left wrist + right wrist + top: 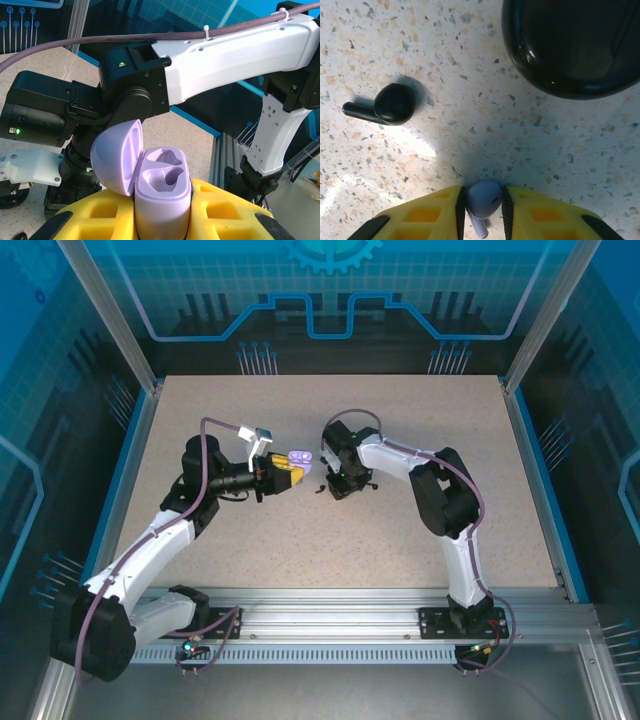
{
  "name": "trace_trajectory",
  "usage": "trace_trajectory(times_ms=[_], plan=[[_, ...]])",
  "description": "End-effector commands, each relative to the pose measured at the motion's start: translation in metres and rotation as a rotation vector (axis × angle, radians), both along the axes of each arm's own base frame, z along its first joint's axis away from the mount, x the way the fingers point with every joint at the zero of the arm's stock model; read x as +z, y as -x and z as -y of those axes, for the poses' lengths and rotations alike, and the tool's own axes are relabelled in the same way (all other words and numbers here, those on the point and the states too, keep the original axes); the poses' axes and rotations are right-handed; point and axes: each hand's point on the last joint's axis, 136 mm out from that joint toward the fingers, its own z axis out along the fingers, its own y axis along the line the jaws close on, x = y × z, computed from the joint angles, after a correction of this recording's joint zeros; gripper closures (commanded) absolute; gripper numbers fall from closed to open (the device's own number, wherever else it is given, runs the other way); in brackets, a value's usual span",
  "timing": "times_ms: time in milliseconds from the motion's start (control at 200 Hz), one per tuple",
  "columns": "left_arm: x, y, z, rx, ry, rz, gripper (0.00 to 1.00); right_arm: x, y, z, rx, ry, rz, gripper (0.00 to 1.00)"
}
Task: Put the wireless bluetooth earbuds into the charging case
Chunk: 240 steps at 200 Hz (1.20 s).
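Observation:
My left gripper (162, 220) is shut on a lilac charging case (162, 197) and holds it upright between its yellow fingers (225, 210). The lid (116, 155) hangs open to the left, and both sockets are empty. In the top view the case (301, 457) is above the table's middle, at the tip of the left gripper (290, 472). My right gripper (484, 205) is down at the tabletop, shut on a lilac earbud (484, 199) with its stem pointing back between the pads. A black earbud (392, 104) lies on the table, ahead and to the left.
A glossy round black puck (572, 45) rests on the speckled table (485, 125), ahead and to the right of the right gripper. The right arm (225, 60) crosses close behind the held case. A blue-edged frame (135, 455) borders the table.

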Motion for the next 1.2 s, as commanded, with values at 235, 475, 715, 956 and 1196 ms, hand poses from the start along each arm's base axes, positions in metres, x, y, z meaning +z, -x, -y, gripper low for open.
trace_trajectory(times_ms=[235,475,715,956,1196], plan=[[-0.003,0.002,-0.005,0.018,-0.011,0.017,0.88,-0.001,-0.002,0.004,-0.074,-0.054,-0.003,0.78],[-0.005,0.0,-0.006,0.026,-0.015,0.008,0.88,0.011,-0.01,0.015,-0.161,-0.134,0.015,0.8],[-0.009,-0.002,-0.005,0.033,-0.019,-0.005,0.88,0.007,-0.011,0.034,-0.232,-0.091,0.009,0.8],[-0.007,-0.003,-0.005,0.029,-0.015,-0.004,0.88,0.003,-0.007,0.036,-0.202,-0.077,-0.005,0.71],[-0.007,-0.004,-0.004,0.028,-0.014,-0.005,0.88,0.009,-0.008,0.031,-0.072,-0.063,-0.012,0.56]])
